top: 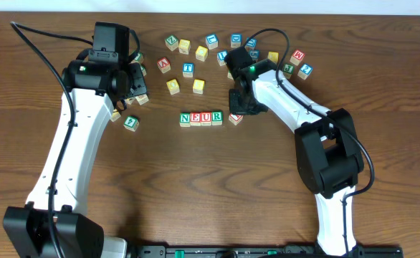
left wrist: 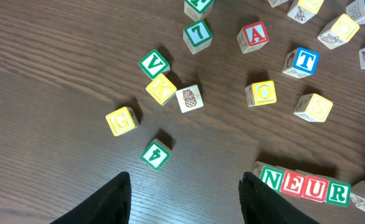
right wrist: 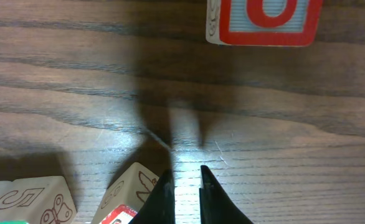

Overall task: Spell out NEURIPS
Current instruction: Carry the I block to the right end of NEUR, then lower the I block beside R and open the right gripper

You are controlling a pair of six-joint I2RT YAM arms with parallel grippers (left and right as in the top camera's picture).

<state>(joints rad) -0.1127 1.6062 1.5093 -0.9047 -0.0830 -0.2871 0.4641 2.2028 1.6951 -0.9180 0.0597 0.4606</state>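
The row of small wooden letter cubes (top: 201, 118) reading N, E, U, R lies near the middle of the dark wooden table (top: 267, 193). Its long axis runs left to right in the overhead view, and the letters stand upright as read from the robot's side. Just to the right of the green R cube (top: 216, 117) sits a small wooden cube with red print (top: 236, 118), which we take for the I. It is turned on the diagonal, and we cannot tell whether it touches the R. The right gripper (right wrist: 185, 194) is just beside it, fingers nearly together with nothing between them. The left gripper (left wrist: 184, 190) hangs open and empty, well apart from the row. We judge that this cube needs to be squared with the row. We would push slowly and low against its outer corner, so that the R does not shift, or open and take it by two flat faces.
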